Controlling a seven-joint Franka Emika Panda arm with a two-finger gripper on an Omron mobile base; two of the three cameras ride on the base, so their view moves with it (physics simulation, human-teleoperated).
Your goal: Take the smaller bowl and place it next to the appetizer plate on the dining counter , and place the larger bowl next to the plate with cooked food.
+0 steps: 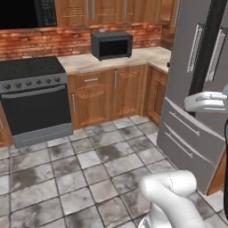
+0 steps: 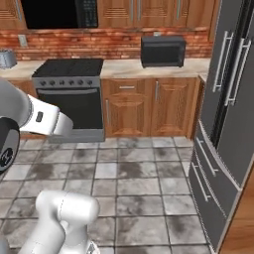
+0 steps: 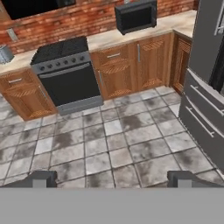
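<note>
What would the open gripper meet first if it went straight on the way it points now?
Probably the tiled floor in front of the stove. The gripper looks down and forward at bare tiles, with nothing nearer in that line, though depth is hard to judge.

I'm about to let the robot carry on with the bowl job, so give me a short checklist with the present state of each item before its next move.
1. Pincer open: ok, fingertips stand wide apart.
2. Pincer empty: ok, nothing between the fingertips, just tiled floor beyond.
3. Bowls located: not ok, the pictures give stove, microwave, fridge and wooden cabinets, no bowl.
4. Dining counter located: not ok, the beige worktop ahead runs along the brick wall.
5. Floor ahead free for driving: ok, bare tiles up to the cabinets.
6. Arm clear of the fridge: cannot tell.
</note>
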